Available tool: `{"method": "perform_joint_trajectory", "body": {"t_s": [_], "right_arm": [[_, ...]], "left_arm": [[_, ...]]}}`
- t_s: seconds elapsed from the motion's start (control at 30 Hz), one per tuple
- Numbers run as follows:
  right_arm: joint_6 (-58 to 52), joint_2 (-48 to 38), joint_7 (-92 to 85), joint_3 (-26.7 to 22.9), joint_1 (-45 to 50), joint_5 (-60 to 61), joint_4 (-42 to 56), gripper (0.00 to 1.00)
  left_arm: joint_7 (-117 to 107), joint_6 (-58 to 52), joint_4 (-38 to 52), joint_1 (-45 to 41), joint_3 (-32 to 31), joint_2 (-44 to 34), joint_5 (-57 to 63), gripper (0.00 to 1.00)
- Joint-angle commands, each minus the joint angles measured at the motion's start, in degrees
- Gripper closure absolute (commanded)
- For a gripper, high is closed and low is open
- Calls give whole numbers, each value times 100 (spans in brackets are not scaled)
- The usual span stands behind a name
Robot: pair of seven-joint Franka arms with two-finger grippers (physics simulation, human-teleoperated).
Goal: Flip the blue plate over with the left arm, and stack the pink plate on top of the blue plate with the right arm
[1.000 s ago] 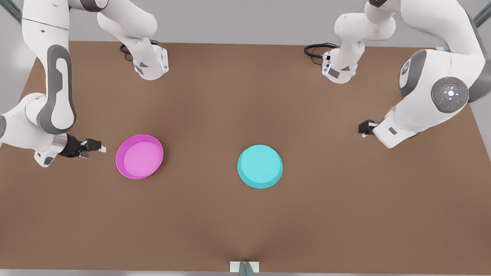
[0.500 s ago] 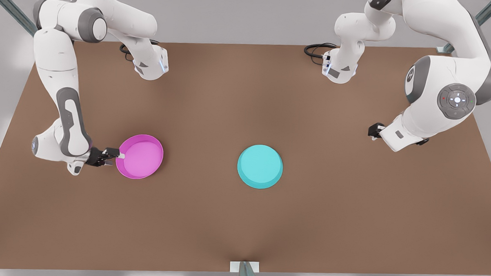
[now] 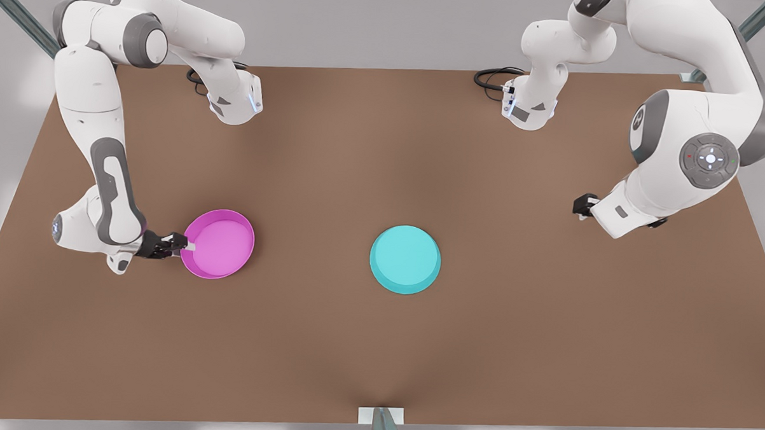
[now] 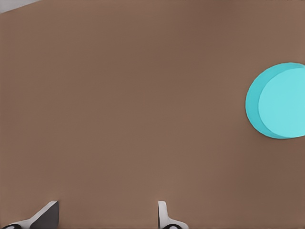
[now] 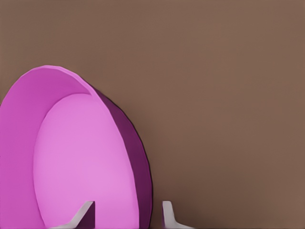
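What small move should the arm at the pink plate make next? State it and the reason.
Probably shut the right claw: in the right wrist view its fingers straddle the pink plate's rim, one inside, one outside, with a gap showing. The blue plate already lies underside up.

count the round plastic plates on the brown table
2. The magenta-pink round plastic plate sits toward the front view's left, its rim between the right gripper fingers; the turquoise round plastic plate lies near the middle, bottom up.

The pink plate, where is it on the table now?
In the front view, the pink plate lies on the table's left half, apart from the blue plate; the right tool straddles its rim.
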Motion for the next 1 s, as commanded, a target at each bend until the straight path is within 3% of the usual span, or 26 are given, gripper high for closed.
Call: {"method": "perform_joint_trajectory", "body": {"t_s": [0.0,0.37,0.5,0.73,0.97], "right_arm": [[0,0,0,0,1,0,0,50],[44,140,9,0,19,0,0,52],[26,123,26,0,19,0,18,65],[53,140,26,0,19,0,-18,79],[26,35,70,9,19,0,-26,79]], "left_arm": [[0,-7,0,1,0,0,4,0],[35,19,9,18,44,61,-4,0],[35,10,9,18,44,61,4,0],[35,10,9,18,44,61,-4,0],[35,-7,9,10,44,43,4,0]]}}
